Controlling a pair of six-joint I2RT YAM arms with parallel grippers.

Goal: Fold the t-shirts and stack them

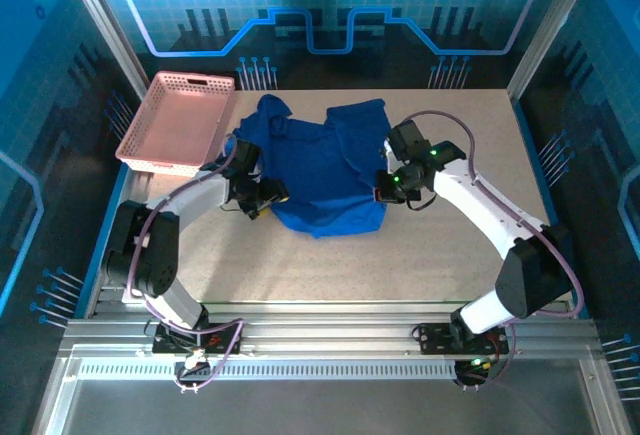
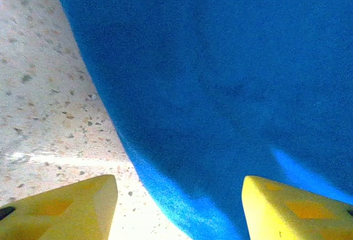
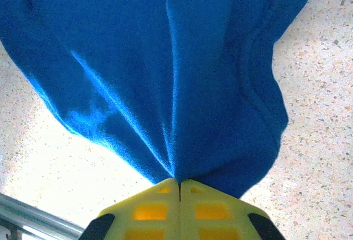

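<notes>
right gripper (image 3: 180,185) pinching t-shirt (image 3: 165,58); left gripper (image 2: 179,198) parted

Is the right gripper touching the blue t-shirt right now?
Touching. The right wrist view shows the right gripper shut on a fold of the t-shirt.

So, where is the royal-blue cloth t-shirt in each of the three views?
Top external: the royal-blue cloth t-shirt lies crumpled at the centre.
Left wrist: it covers the upper right.
Right wrist: it spreads across the top, pinched by the right pincer.
Shared landmark: the speckled beige tabletop.
</notes>
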